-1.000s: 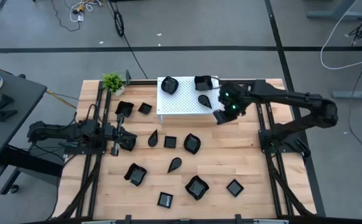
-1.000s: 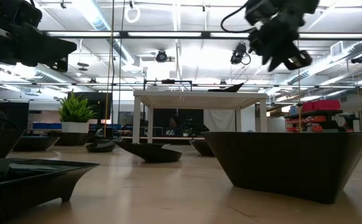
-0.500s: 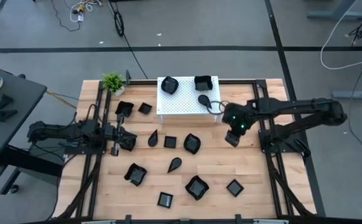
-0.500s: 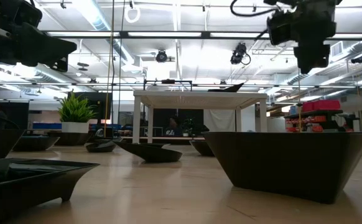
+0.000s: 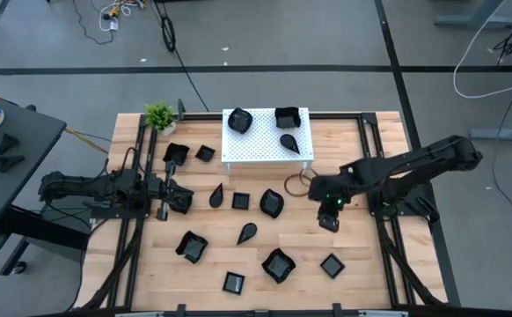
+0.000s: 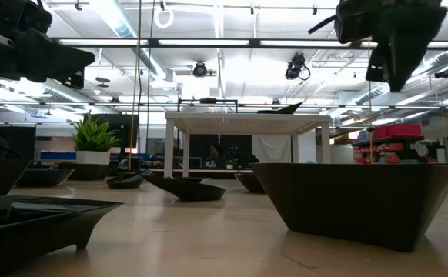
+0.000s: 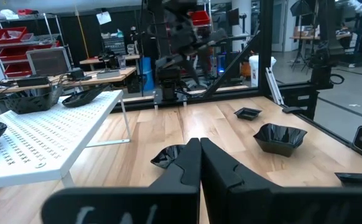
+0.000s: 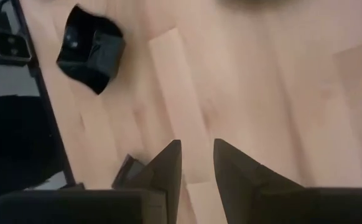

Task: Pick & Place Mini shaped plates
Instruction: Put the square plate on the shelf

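Note:
Several glossy black mini plates lie scattered on the wooden table [image 5: 362,264], among them a wavy one [image 5: 272,203], a teardrop [image 5: 247,232] and a square one [image 5: 332,265], which is also the square plate [image 8: 91,56] in the right wrist view. Three more plates [image 5: 289,141] rest on the white perforated stand [image 5: 260,150]. My right gripper [image 5: 328,218] hangs above bare wood right of the wavy plate, fingers pointing down, narrowly open [image 8: 196,158] and empty. My left gripper [image 5: 182,201] waits shut [image 7: 199,149] at the table's left.
A small green potted plant [image 5: 159,115] stands at the far left corner. Dark frame rails run along both table sides [image 5: 388,255]. A loop of cable [image 5: 298,180] lies near the stand's right legs. Bare wood shows under the right gripper and at the near right.
My right gripper has swung away from the stand's right end toward the table's near edge, turning until its fingers point down at the table. It holds nothing. The plates and the left arm have stayed put.

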You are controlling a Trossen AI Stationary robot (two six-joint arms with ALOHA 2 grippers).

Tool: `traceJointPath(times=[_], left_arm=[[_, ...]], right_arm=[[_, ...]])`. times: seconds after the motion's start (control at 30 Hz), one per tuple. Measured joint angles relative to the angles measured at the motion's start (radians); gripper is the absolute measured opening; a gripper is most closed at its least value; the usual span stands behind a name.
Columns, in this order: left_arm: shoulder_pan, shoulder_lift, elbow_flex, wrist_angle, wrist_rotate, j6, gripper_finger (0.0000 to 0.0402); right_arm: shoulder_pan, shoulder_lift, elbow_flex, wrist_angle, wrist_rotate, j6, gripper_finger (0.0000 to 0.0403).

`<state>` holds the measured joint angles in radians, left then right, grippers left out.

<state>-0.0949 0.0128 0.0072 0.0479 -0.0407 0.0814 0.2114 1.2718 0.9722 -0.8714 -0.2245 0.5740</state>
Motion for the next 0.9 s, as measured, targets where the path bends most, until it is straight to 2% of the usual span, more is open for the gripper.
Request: traceJointPath(times=[0.37,0.53,0.9], left_arm=[[0.000,0.000,0.000,0.000,0.000,0.000,0.0003],[0.000,0.000,0.000,0.000,0.000,0.000,0.0003],[0.000,0.000,0.000,0.000,0.000,0.000,0.0003]], right_arm=[[0.205,0.086,0.000,0.165,-0.004,0.025,0.0098],[0.279,0.105,0.000,0.207,-0.003,-0.058,0.0098],[0.465,0.105,0.000,0.171,-0.001,-0.244,0.0098]])
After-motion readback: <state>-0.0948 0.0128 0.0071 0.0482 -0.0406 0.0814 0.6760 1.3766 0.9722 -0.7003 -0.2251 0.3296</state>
